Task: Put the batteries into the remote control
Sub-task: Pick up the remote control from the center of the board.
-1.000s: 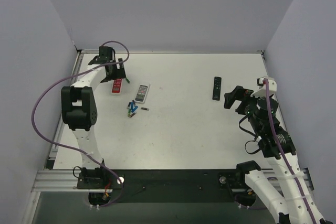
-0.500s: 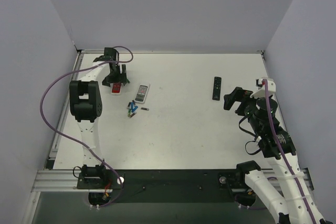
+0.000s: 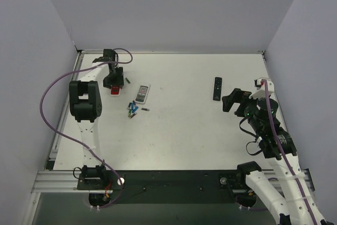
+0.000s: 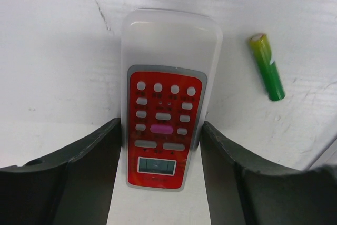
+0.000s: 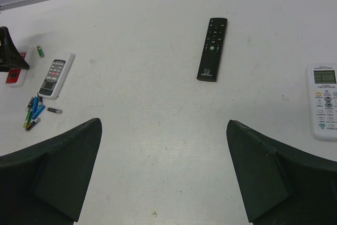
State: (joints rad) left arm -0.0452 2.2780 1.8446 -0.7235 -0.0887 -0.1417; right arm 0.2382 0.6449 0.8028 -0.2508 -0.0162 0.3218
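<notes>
Lowered, the left tool [image 4: 160, 127] is straddling the remote control [image 4: 166, 96], clamped or not I cannot tell, needing an even squeeze

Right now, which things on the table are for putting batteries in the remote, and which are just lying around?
For the job:
red-faced remote
pile of batteries
green battery

Just lying about:
grey-faced remote
black remote
white remote with a screen
</notes>
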